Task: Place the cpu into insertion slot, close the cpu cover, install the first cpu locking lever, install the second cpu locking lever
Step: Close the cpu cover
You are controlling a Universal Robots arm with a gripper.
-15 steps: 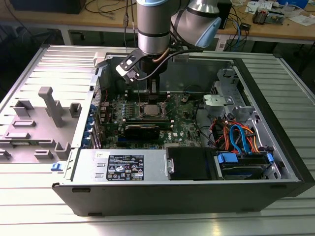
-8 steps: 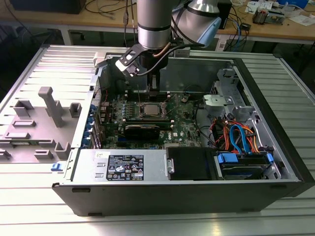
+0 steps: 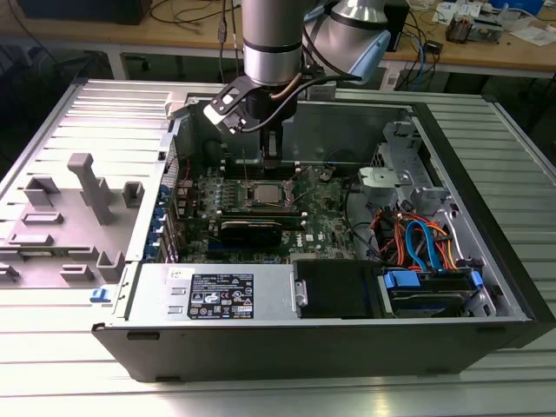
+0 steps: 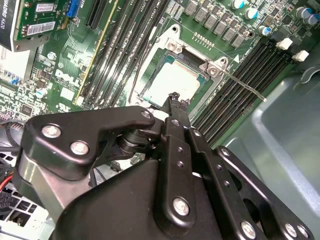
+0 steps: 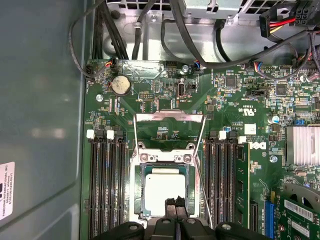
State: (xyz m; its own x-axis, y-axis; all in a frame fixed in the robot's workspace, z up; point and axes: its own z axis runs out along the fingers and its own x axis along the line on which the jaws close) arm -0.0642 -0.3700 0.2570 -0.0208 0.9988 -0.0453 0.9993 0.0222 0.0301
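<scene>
1. Desk (image 3: pixel 261 395): a ribbed silver metal surface on which an open black and grey computer case (image 3: pixel 304 352) is laid on its side.
2. Room: a light wooden desk (image 3: pixel 174 39) strewn with cables is seen behind the case. A flat grey panel (image 3: pixel 78 187) bearing moulded grey blocks is laid on the ribbed desk at the exterior view's left, just beside the case.
3. Case interior: a green motherboard (image 5: pixel 235 95) is mounted on the floor of the case. A silver power supply box (image 3: pixel 217 295) with a label is set along the near wall. Blue and orange cables (image 3: pixel 421 243) are bundled at the exterior view's right.
4. Arm (image 3: pixel 271 39): a silver-grey cylindrical robot arm is positioned vertically over the case.
5. Gripper (image 5: pixel 175 202): black metal with linked fingers. In the first wrist view the fingers are seen pressed together, with nothing held between them. The tips are placed over one edge of the cpu; whether it is touched cannot be told.
6. Cpu (image 5: pixel 164 187): a small flat square chip with a silver-grey metal top, seated flat in the insertion slot (image 5: pixel 165 159), a small square socket with a silver metal rim between rows of long black memory slots (image 5: pixel 107 190).
7. Cpu cover (image 5: pixel 170 117): a thin silver metal frame plate with a square window, swung open beyond the slot and not over the cpu.
8. Locking lever (image 4: pixel 245 86): a thin silver wire rod, extended from the slot's corner over the memory slots.
</scene>
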